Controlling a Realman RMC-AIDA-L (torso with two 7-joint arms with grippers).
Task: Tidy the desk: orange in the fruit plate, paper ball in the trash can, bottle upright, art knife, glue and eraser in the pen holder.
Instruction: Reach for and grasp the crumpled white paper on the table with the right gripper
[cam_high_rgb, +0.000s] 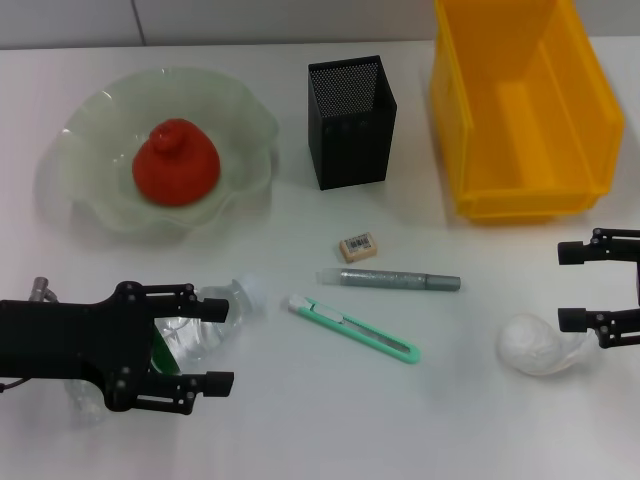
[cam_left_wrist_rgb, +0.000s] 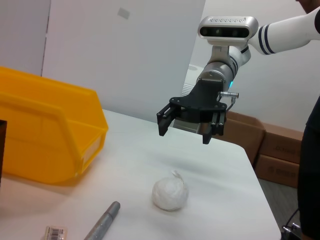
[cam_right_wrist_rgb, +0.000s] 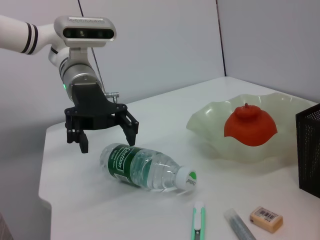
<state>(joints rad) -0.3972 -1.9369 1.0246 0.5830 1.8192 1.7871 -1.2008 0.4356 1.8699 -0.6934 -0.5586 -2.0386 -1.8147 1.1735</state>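
Lay on its side near the left front of the worktop (cam_high_rgb: 300, 420): bottle (cam_right_wrist_rgb: 145, 168), long axis running left to right, white cap toward the centre, middle hidden under the left gripper (cam_high_rgb: 212, 343). Hovered over the bottle with fingers (cam_right_wrist_rgb: 131, 131) spread wide, not touching it. Rested in the plate (cam_high_rgb: 95, 125) at the far left: orange (cam_high_rgb: 177, 163). Stood upright between plate and yellow bin (cam_high_rgb: 520, 100): pen holder (cam_high_rgb: 351, 121). Lay just before the holder: eraser (cam_high_rgb: 358, 247); nearer, the glue (cam_high_rgb: 390, 279), long axis left to right; nearer still, the knife (cam_high_rgb: 352, 328), slanting from far left to near right. Sat at the right front: paper ball (cam_left_wrist_rgb: 170, 193), partly beneath the right gripper (cam_high_rgb: 570, 286), fingers (cam_left_wrist_rgb: 162, 121) wide and held above it. Cut off at the picture's edge: right arm in the head view.
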